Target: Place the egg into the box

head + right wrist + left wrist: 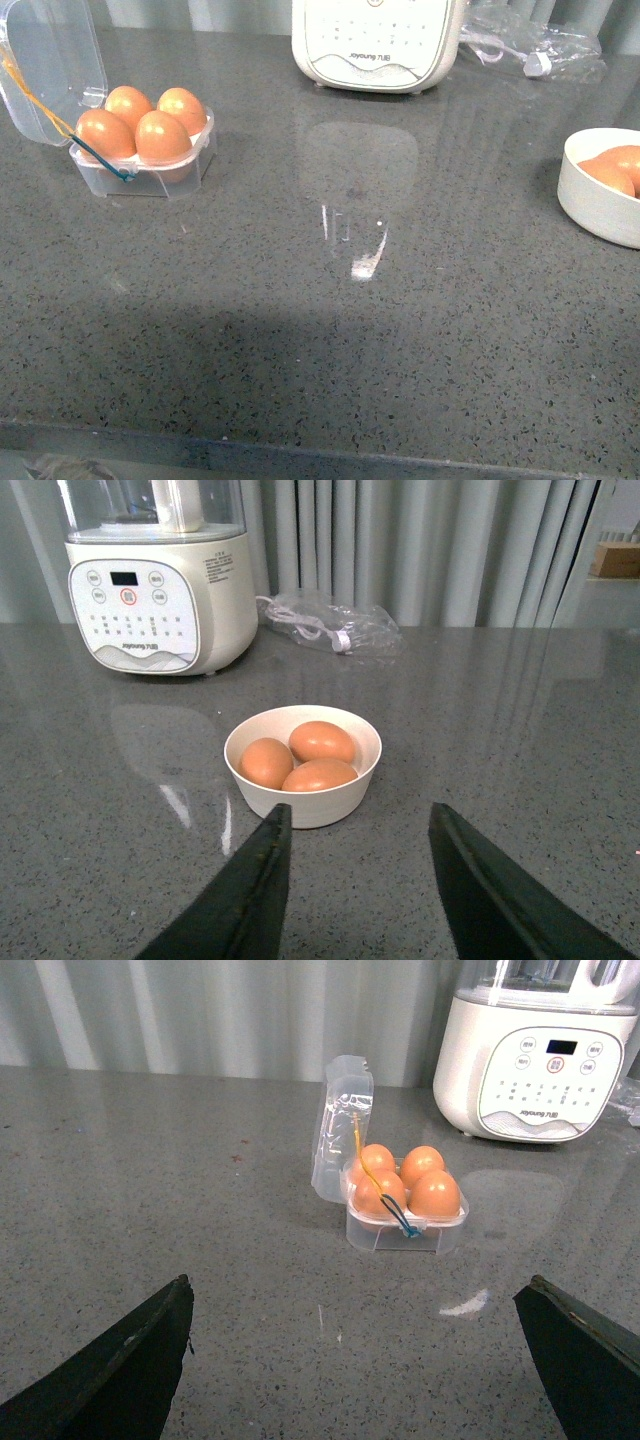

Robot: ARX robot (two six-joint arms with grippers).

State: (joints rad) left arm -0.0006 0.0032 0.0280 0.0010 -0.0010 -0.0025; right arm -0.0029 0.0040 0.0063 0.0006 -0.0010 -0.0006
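The clear plastic box (pixel 150 172) stands at the far left of the grey counter with its lid (pixel 50 60) swung open, and an orange-brown egg (pixel 163 138) sits in each of its cups. In the left wrist view the box (pixel 405 1230) lies well ahead of my left gripper (pixel 360 1295), which is open and empty. More eggs (pixel 321 742) lie in a round white bowl (pixel 305 802). My right gripper (pixel 358 820) hangs open and empty just short of that bowl. Neither arm shows in the front view.
A large white appliance (pixel 378 40) with buttons stands at the back centre. A crumpled clear plastic bag (pixel 530 40) lies to its right. The white bowl (pixel 595 195) sits at the right edge of the counter. The counter's front edge (pixel 300 455) runs near the camera.
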